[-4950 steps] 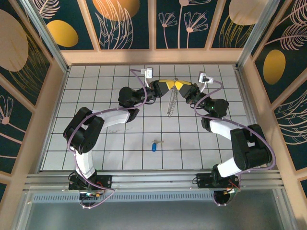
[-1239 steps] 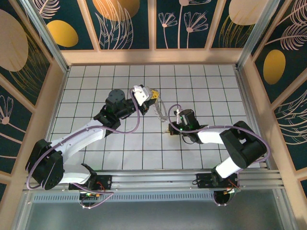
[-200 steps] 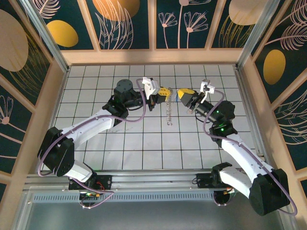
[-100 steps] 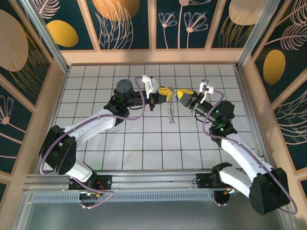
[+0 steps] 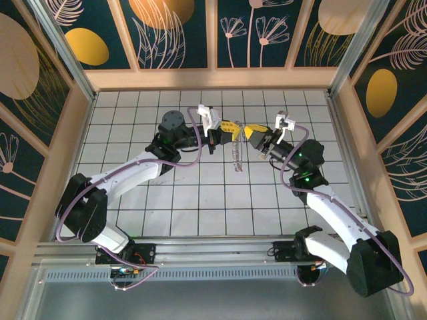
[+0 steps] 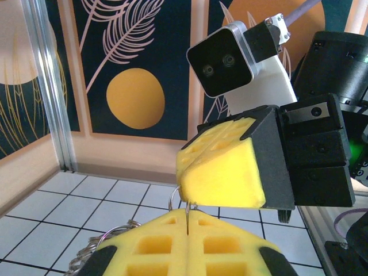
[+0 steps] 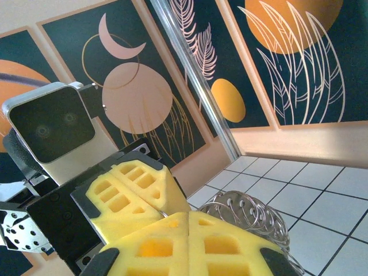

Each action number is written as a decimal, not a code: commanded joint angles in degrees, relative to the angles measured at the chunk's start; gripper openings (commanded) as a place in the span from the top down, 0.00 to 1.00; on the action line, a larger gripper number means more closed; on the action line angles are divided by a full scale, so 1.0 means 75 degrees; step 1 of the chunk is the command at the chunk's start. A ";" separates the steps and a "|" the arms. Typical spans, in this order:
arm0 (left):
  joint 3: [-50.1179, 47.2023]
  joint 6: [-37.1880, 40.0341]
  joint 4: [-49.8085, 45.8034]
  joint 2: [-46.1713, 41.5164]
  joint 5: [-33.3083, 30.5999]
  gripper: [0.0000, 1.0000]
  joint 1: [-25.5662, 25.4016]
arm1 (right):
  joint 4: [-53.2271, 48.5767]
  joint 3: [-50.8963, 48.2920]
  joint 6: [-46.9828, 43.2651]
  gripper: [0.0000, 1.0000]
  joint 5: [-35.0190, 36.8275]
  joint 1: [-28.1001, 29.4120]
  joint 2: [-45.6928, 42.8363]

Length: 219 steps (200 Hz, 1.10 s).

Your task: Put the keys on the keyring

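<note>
Overhead: my left gripper (image 5: 230, 127) and my right gripper (image 5: 253, 131) meet tip to tip above the far middle of the tiled table (image 5: 133, 200), with the keyring (image 5: 235, 155) dangling between and below them. The left wrist view adds that my left jaws are pressed together on a thin wire of the ring. The right wrist view shows my right jaws closed, with ring coils just beyond them. I cannot tell whether they pinch it.

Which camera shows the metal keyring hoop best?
The right wrist view: the thin metal keyring hoop, fringed with small silver rings, is close and sharp. The top view shows it edge-on as a small thin strip; the left wrist view catches a few loops at its lower edge.
</note>
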 commanded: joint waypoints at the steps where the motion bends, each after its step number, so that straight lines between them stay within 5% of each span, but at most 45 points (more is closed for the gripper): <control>1: 0.0027 -0.0105 0.0458 0.0055 0.0057 1.00 -0.0031 | 0.0356 0.0215 -0.0171 1.00 0.0046 0.0057 -0.0206; 219: 0.0033 -0.0117 0.0493 0.0079 0.0014 1.00 -0.0026 | 0.0801 0.0221 0.0155 1.00 -0.0112 0.0084 0.0046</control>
